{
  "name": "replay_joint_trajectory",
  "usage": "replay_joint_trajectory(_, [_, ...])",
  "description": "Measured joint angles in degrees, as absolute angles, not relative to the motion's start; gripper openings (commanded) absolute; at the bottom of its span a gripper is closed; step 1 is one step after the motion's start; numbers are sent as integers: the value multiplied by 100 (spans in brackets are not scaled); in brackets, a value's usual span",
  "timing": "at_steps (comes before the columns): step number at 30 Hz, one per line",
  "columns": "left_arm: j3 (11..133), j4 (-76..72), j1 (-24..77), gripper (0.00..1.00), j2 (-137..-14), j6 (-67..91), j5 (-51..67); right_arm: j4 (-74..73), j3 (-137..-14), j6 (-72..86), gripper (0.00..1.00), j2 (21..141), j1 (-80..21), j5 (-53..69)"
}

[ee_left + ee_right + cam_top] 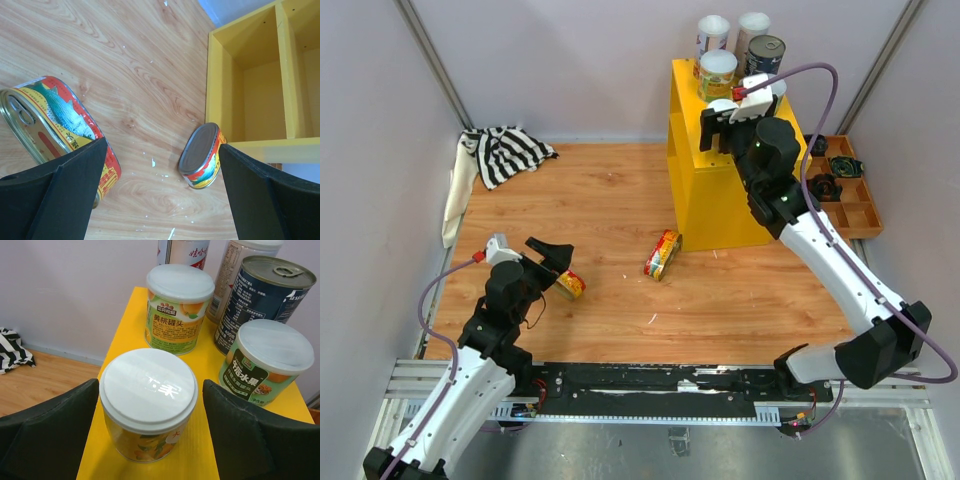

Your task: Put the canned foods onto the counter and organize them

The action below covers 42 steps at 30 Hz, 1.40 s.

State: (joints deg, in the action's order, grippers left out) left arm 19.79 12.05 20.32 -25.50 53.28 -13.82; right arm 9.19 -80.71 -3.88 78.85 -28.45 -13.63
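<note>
Several cans stand on top of the yellow counter [715, 190]: two tall white-lidded ones [714, 32], a dark one with a metal top [766, 55] and a green-labelled one [718, 72]. My right gripper [151, 405] is open around a white-lidded orange-labelled can [148, 390] standing on the counter's near end, with gaps on both sides. Two yellow-and-red fish cans lie on the floor: one [570, 284] beside my open, empty left gripper [558, 265], one [662, 254] near the counter's foot. In the left wrist view the near can [55, 130] is below the left finger and the other [202, 155] lies ahead.
A striped cloth [505, 150] lies at the back left corner. A brown wooden tray [850, 195] with black round parts sits right of the counter. The counter's open shelves [260, 90] face the floor area. Walls close in on both sides.
</note>
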Motion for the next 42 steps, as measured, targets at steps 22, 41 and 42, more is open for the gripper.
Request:
replay_joint_trajectory(22, [1872, 1131, 2032, 98, -2405, 5408, -1334, 80, -8114, -47, 68, 7452, -2952, -1354])
replay_joint_trajectory(41, [1820, 1122, 2032, 98, -2296, 5430, -1326, 3, -8130, -1, 49, 7644, -2963, -1509])
replay_joint_trajectory(42, [1820, 1127, 2032, 98, -2294, 5430, -1328, -3, -8158, -3, 49, 7693, -2963, -1525])
